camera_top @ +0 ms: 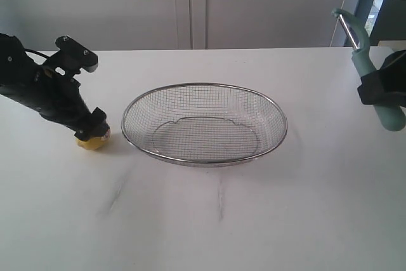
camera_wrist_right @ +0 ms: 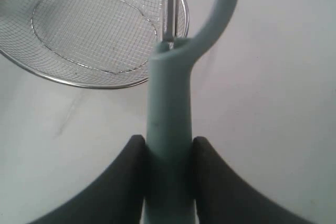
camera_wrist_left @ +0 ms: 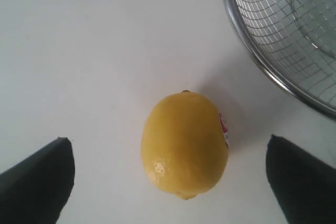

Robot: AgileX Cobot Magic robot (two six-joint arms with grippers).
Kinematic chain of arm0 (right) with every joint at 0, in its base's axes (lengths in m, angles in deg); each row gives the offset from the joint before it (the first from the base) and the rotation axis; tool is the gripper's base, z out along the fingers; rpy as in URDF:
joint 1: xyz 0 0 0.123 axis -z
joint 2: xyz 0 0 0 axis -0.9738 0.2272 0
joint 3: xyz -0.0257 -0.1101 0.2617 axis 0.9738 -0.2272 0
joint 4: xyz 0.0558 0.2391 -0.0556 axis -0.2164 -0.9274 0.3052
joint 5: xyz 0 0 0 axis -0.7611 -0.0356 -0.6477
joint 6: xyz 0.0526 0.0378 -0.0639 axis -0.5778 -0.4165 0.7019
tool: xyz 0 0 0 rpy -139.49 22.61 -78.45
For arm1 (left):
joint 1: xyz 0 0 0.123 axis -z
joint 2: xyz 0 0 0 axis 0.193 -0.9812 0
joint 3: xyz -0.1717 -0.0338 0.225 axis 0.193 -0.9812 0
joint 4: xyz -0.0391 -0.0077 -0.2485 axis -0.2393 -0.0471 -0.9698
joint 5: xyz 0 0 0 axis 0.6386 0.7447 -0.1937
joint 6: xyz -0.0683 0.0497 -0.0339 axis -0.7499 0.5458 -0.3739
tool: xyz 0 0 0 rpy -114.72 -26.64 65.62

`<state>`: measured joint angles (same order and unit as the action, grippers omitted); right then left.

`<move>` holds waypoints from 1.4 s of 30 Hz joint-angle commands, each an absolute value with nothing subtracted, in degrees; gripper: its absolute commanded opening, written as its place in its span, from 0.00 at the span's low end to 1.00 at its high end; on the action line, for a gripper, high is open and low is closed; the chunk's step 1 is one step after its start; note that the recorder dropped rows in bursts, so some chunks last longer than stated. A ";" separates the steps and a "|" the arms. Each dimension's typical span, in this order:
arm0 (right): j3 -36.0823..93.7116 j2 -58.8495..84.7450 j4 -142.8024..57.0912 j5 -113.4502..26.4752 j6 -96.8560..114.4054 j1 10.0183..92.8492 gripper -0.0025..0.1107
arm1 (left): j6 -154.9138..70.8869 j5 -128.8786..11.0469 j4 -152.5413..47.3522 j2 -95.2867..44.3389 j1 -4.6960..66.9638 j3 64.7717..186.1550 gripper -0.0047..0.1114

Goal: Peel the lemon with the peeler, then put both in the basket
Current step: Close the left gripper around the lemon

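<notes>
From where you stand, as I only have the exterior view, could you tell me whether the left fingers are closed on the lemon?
Observer: No. The left fingers stand wide apart, with the lemon between them, touching neither.
Operator: Thank you. Which way does its sticker face?
Observer: The sticker is on the side towards the basket.
Operator: And the grip on the peeler?
Observer: The right fingers press both sides of the peeler handle.
</notes>
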<state>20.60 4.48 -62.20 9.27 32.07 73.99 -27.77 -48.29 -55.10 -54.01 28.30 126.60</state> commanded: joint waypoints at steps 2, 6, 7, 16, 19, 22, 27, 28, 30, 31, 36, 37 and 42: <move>20.40 3.96 -62.62 8.57 31.79 73.97 0.02 | -27.62 -48.36 -55.56 -54.03 28.43 126.90 0.94; 20.40 3.96 -62.62 8.57 31.79 73.97 0.02 | -27.62 -50.78 -55.56 -56.10 28.43 126.79 0.94; 20.40 3.96 -62.64 8.44 31.79 73.97 0.02 | -27.62 -51.91 -55.56 -56.86 28.43 126.79 0.94; 20.40 3.96 -62.75 8.46 31.79 73.97 0.02 | -27.62 -53.08 -55.56 -60.86 28.43 126.79 0.94; 20.40 3.96 -62.74 8.30 31.79 73.97 0.02 | -27.62 -53.51 -55.56 -61.58 28.43 126.79 0.94; 20.40 3.96 -62.74 8.30 31.79 73.97 0.02 | -27.62 -54.45 -55.56 -62.57 28.43 126.79 0.94; 20.40 3.96 -62.74 8.17 31.79 73.97 0.02 | -27.62 -54.83 -55.56 -63.71 28.43 126.79 0.94; 20.40 3.96 -62.74 8.17 31.79 73.97 0.02 | -27.62 -55.04 -55.56 -63.95 28.43 126.79 0.94; 20.40 3.96 -62.74 8.17 31.79 73.97 0.02 | -27.62 -55.50 -55.56 -64.22 28.43 126.79 0.94; 20.40 3.96 -62.74 8.06 31.79 73.97 0.02 | -27.62 -55.81 -55.56 -64.32 28.43 126.79 0.94; 20.40 3.96 -62.74 8.06 31.79 73.97 0.02 | -27.62 -56.85 -55.56 -64.32 28.43 126.79 0.92; 20.40 3.96 -62.74 7.91 31.79 73.97 0.02 | -27.62 -56.95 -55.56 -64.32 28.43 126.79 0.90; 20.40 3.96 -62.74 7.79 31.79 73.97 0.02 | -27.62 -56.46 -55.56 -64.32 28.43 126.79 0.61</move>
<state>20.60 4.48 -62.32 8.61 32.07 73.99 -27.53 -57.29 -55.10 -64.22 28.30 126.60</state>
